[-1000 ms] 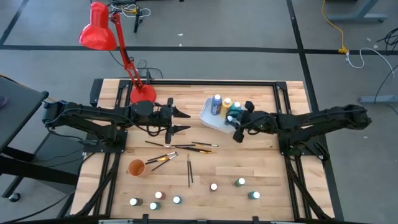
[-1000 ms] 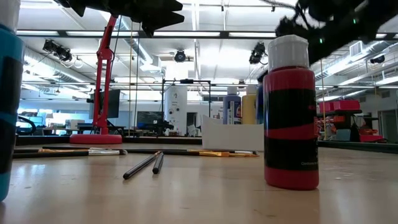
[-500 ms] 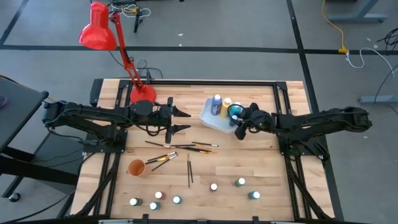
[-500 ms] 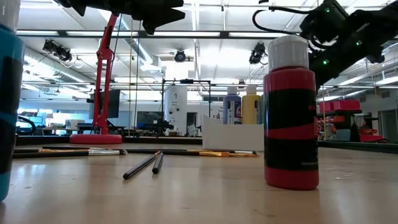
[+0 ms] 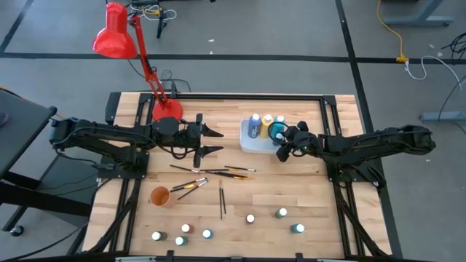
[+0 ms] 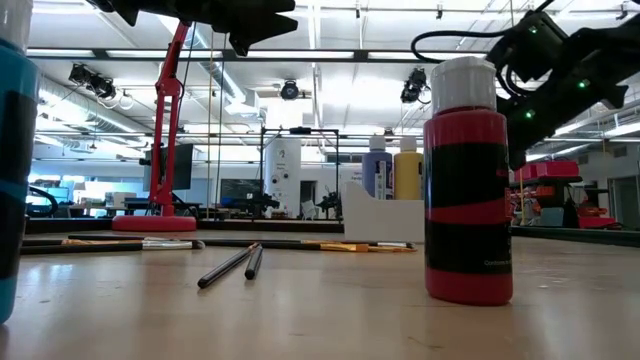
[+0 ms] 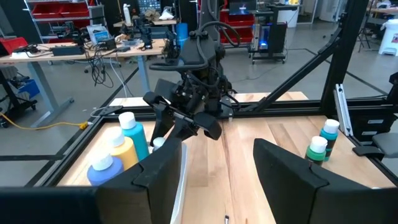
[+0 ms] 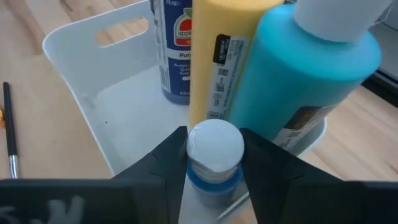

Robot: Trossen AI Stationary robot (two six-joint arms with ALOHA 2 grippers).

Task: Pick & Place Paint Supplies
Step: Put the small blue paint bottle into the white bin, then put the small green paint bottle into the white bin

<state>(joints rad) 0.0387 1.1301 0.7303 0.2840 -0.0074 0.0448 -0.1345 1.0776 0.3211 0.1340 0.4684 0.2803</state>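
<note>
The white tray [image 5: 247, 143] stands at the table's far middle and holds a blue bottle [image 5: 254, 124], a yellow bottle [image 8: 219, 62] and a tall teal bottle [image 8: 305, 81]. My right gripper [image 8: 214, 168] reaches into the tray from the right, part open around a small white-capped blue bottle [image 8: 214, 155] beside the yellow one. My left gripper [image 5: 212, 140] hovers open to the left of the tray, holding nothing. Thin brushes [image 5: 218, 172] lie flat on the table in front of both grippers. My right gripper is opening around the small bottle at its white cap [image 8: 214, 144], one finger on each side. The fingers slant down from the table's right side. The bottle is upright over the tray floor next to the yellow bottle; the cap and fingers hide whether its base rests there.
A red desk lamp [image 5: 166, 110] stands at the far left. An orange cup [image 5: 159, 196] sits left of centre. Several small bottles [image 5: 251, 218] stand along the near edge, among them a red one [image 6: 467, 180] and a teal one [image 6: 15, 150].
My right gripper has sunk toward the tray floor with the small bottle and rolled at the wrist. The tray has turned squarer to the table and shifted a little toward the right edge, its bottles moving with it.
</note>
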